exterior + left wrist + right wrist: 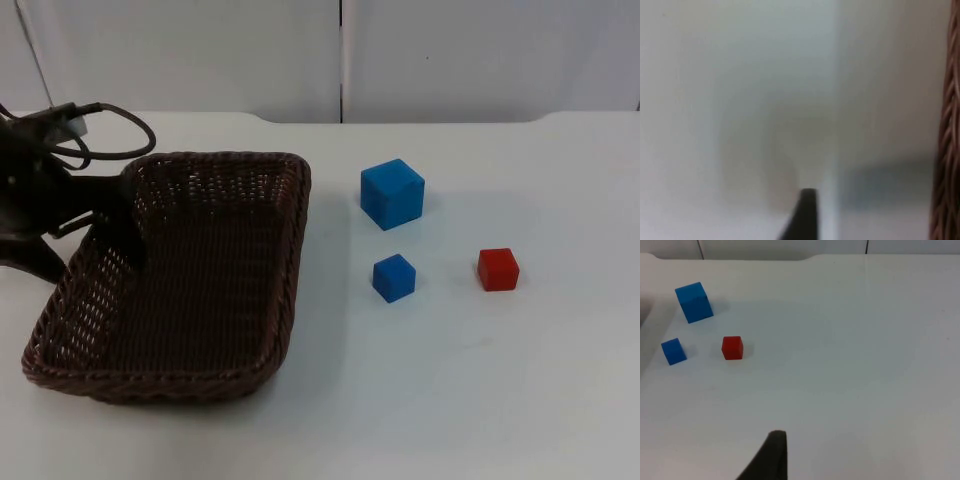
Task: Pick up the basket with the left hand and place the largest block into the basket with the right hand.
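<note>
The dark brown wicker basket [190,280] sits at the left of the white table [480,400] in the top view, a rectangular tray with woven walls, wider toward the camera. Its inside holds nothing. Its far left rim is met by the left gripper [112,215], whose black finger reaches down over the rim at that corner, one finger appearing inside the wall; whether it is pinching the wicker or merely resting against it cannot be told. In the left wrist view a braided strip of the basket's rim [947,130] runs along one edge, with a black fingertip [805,212] over pale table surface.

The large blue block [392,193], the biggest of the 3 cubes, stands on the table just to the right of the basket's far right corner, apart from the rim. The small blue block [394,277] lies nearer the camera, near the large one but not touching it. The small red block [498,269] sits further right, level with the small blue one and well apart from the basket.

The right wrist view looks across open table at all 3 cubes: large blue block [694,301], small blue block [673,351] and red block [732,348], with 1 black fingertip [771,455] in front; the right gripper's opening cannot be told.

The grey partition wall [450,55] closes the table's far edge.
</note>
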